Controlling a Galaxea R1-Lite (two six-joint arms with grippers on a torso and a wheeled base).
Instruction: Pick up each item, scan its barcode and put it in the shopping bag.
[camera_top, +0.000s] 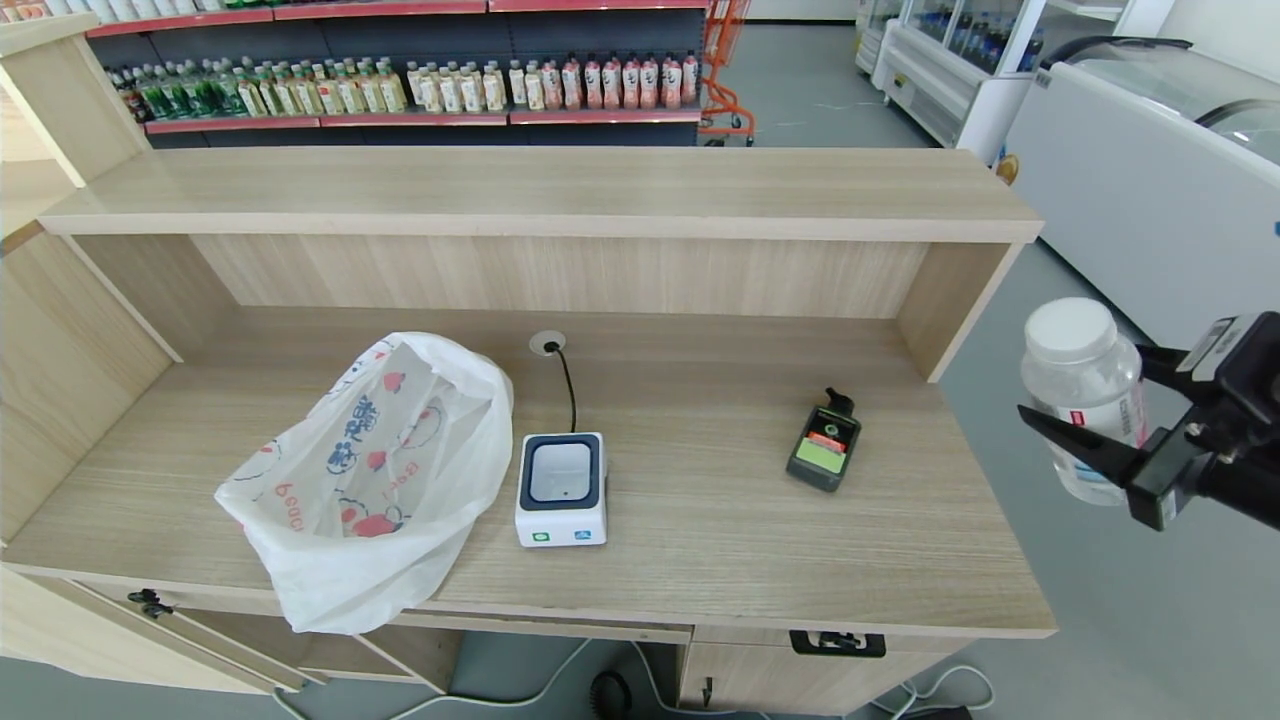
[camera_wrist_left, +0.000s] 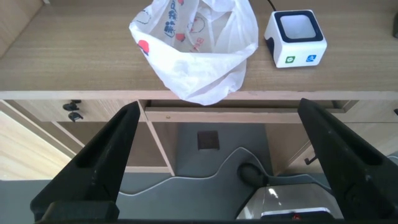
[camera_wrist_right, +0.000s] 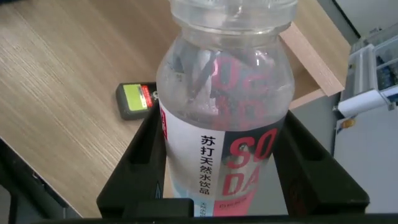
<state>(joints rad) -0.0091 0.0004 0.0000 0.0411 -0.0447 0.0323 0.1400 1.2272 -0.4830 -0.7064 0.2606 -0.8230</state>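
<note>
Your right gripper grips the water bottle, aloft off the bench's right edge; your left gripper hangs spread in front of its front edge. Scanning looks next: present the barcode to the scanner beside the shopping bag

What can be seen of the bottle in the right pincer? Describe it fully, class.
The bottle is clear plastic with a wide white cap and a white label printed in red and black. It is held roughly upright in the air near the right end of the counter, its lower half clamped in the black right pincer. Nothing else touches it.
</note>
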